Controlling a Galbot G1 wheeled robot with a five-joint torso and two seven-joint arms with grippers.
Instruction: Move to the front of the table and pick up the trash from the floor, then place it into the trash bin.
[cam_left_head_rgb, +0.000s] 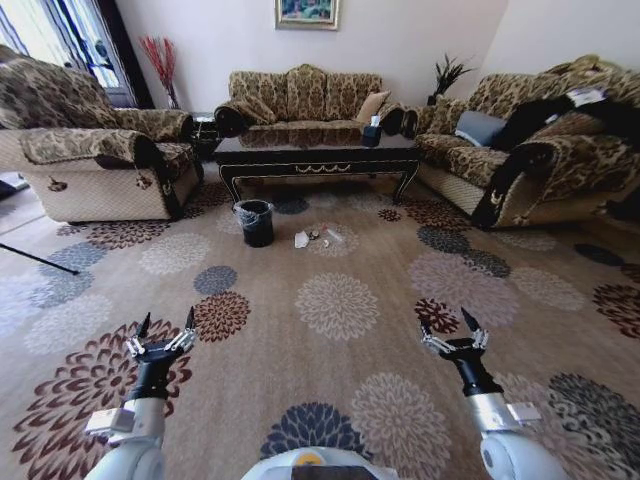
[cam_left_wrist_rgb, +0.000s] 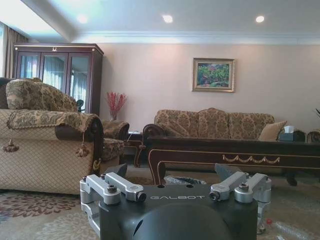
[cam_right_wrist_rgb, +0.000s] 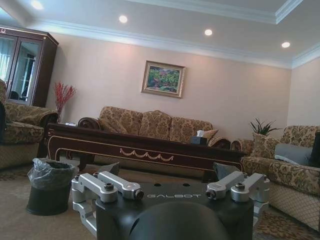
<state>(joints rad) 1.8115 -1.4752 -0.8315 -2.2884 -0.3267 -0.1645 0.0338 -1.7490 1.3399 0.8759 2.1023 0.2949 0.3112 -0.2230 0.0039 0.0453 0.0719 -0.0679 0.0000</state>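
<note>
The dark brown table (cam_left_head_rgb: 315, 160) stands ahead, in front of the far sofa. On the patterned floor (cam_left_head_rgb: 340, 300) before it sits the black trash bin (cam_left_head_rgb: 255, 222) with a clear liner. The trash lies just right of the bin: a white crumpled wrapper (cam_left_head_rgb: 302, 239) and a small clear bottle (cam_left_head_rgb: 331, 236). My left gripper (cam_left_head_rgb: 167, 322) and right gripper (cam_left_head_rgb: 445, 322) hover high over the carpet, both open and holding nothing, well short of the trash. The right wrist view has the bin (cam_right_wrist_rgb: 50, 185) and table (cam_right_wrist_rgb: 145, 150) beyond the right gripper (cam_right_wrist_rgb: 167, 170). The left wrist view has the table (cam_left_wrist_rgb: 235, 155) beyond the left gripper (cam_left_wrist_rgb: 172, 172).
An armchair (cam_left_head_rgb: 90, 150) stands at the left, a three-seat sofa (cam_left_head_rgb: 305, 100) behind the table, and another sofa (cam_left_head_rgb: 530, 150) at the right. A tissue box (cam_left_head_rgb: 372, 130) sits on the table. Open carpet stretches between me and the bin.
</note>
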